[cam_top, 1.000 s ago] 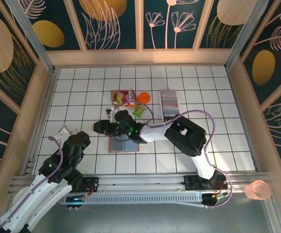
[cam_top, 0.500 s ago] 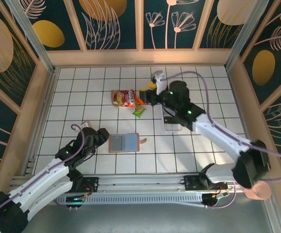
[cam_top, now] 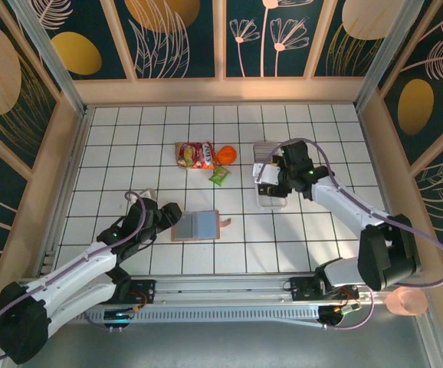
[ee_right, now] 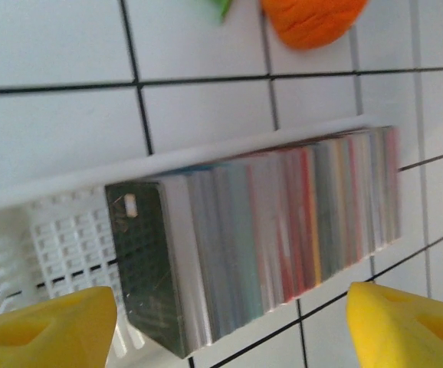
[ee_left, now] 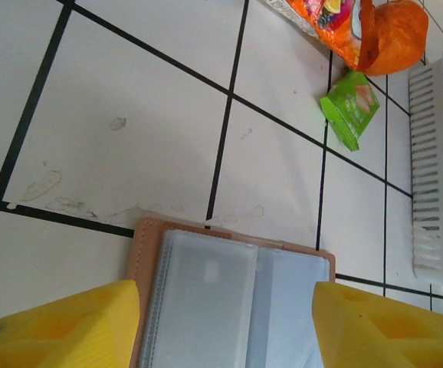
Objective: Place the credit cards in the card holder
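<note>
The card holder (cam_top: 198, 226) lies open on the tiles, salmon cover down and grey pockets (ee_left: 229, 299) up. My left gripper (cam_top: 168, 218) sits at its left edge. In the left wrist view its yellow fingertips (ee_left: 53, 326) stand wide on either side of the holder, so this gripper (ee_left: 221, 330) is open, gripping nothing. The credit cards (ee_right: 283, 230) stand on edge as a dense striped row in a white tray (ee_right: 60, 222), a dark card at the row's end. My right gripper (ee_right: 229, 330) hovers open over that row, at the tray (cam_top: 267, 201) in the top view.
Snack packets lie behind the holder: a red-yellow one and a small green one (cam_top: 219, 175), with a round orange object beside them. The green packet (ee_left: 352, 107) and the tray's wall (ee_left: 436, 169) also appear in the left wrist view. Wooden walls ring the tiled table.
The right arm swung from over the card holder back to the tray of cards and opened wider. The left arm reached forward to the holder's left edge and opened.
</note>
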Controlling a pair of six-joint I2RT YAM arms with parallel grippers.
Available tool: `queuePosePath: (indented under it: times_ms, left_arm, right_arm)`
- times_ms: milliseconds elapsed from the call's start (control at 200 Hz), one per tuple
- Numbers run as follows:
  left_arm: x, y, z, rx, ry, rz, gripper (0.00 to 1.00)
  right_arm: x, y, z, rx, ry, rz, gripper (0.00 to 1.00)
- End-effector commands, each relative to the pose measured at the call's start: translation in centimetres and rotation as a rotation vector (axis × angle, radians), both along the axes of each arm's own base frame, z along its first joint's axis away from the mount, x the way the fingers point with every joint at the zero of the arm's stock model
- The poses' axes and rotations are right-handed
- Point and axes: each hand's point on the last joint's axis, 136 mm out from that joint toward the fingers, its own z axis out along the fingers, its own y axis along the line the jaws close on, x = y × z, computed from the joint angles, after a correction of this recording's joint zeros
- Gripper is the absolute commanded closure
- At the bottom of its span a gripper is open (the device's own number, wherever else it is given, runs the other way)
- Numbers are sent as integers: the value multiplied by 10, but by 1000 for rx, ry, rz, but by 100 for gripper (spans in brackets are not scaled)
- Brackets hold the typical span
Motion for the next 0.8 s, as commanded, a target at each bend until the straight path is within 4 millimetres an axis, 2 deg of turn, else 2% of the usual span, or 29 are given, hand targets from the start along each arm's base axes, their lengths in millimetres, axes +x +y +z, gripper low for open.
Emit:
queuePosePath:
  times_ms: [0, 85, 275, 365, 541, 616, 796]
  left_arm:
    - [-1, -1, -1, 16, -22, -31, 38]
    - [-3, -2, -4, 6, -18, -33, 37]
    - [-7, -2, -12, -9, 3, -35, 37]
    - [-8, -5, -13, -17, 8, -45, 38]
    - [-10, -4, -15, -22, 13, -44, 41]
    - [-10, -5, -15, -27, 13, -43, 42]
    - [-10, -7, -15, -38, 17, -45, 48]
  right_arm:
    - [1, 0, -10, -102, 13, 95, 20]
    - [4, 0, -23, -145, 13, 107, 20]
    - [22, 7, -41, -174, -4, 101, 23]
    - [30, 2, -48, -229, -24, 91, 24]
    - [37, 2, -48, -251, -66, 93, 30]
    - [40, 2, -42, -252, -89, 89, 30]
    - [40, 3, -32, -251, -114, 96, 39]
